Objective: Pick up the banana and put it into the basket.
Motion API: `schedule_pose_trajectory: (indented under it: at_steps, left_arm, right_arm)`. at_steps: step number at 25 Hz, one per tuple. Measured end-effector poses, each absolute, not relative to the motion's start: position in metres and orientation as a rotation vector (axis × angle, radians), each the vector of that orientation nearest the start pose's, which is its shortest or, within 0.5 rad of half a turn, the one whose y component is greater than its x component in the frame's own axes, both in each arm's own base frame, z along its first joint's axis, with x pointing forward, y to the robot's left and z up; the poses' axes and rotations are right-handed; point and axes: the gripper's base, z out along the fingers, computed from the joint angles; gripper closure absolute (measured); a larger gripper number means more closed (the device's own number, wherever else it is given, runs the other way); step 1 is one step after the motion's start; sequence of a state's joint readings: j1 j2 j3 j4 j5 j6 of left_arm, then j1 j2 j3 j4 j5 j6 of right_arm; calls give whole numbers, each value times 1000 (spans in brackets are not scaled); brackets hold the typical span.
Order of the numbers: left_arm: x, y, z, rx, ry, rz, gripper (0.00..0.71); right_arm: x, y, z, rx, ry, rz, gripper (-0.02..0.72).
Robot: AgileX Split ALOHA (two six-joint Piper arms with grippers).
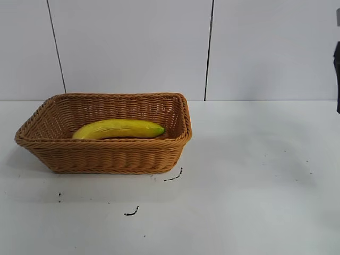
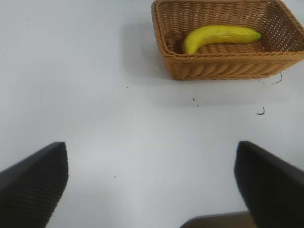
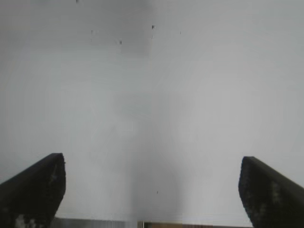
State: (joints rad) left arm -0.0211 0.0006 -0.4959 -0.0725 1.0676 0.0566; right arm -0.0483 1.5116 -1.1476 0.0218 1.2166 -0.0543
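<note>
Banana (image 1: 118,129) lies in basket (image 1: 106,159) — both grippers' jaws released, empty; well apart

Even, bright, diffuse light falls from overhead across the white table (image 1: 255,175). The basket (image 1: 106,156) casts only a faint, soft shadow around its base. No harsh glare shows. The outside view is fairly sharp; the right wrist view is hazy, its dark fingertips (image 3: 33,190) blurred.

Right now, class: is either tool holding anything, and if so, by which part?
Nothing is held. Both the left tool and right tool are open over bare table; the banana lies in the basket.
</note>
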Motion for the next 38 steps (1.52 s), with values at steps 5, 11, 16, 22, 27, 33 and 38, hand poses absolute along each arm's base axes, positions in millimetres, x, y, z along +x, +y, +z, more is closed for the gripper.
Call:
schedule_pose_trajectory:
  at_steps: [5,11,16,22,27,33,38]
  left_arm:
    - [-5,-6,276,83,2053,-65,20]
    - [-5,-6,276,83,2053,-65,20]
    - [-5,-6,276,83,2053,-65,20]
    - [-5,-6,276,83,2053,-65,20]
    - [-5,-6,276,83,2053,-65,20]
    - [-5,-6,276,83,2053,-65,20]
    - [-5,-6,276,83,2053,-65,20]
  right_arm:
    - [221,-9,280,1,3013,24,11]
    - [162,-1,284,20,2911,91,11]
    - [122,1,269,24,2765,83,11]
    - [82,2,257,18,2588,61,11]
    - [62,3,267,12,2435,52,11]
    - [41,5,274,-10,2288,50,11]
    - [25,7,278,-88,2183,83,11]
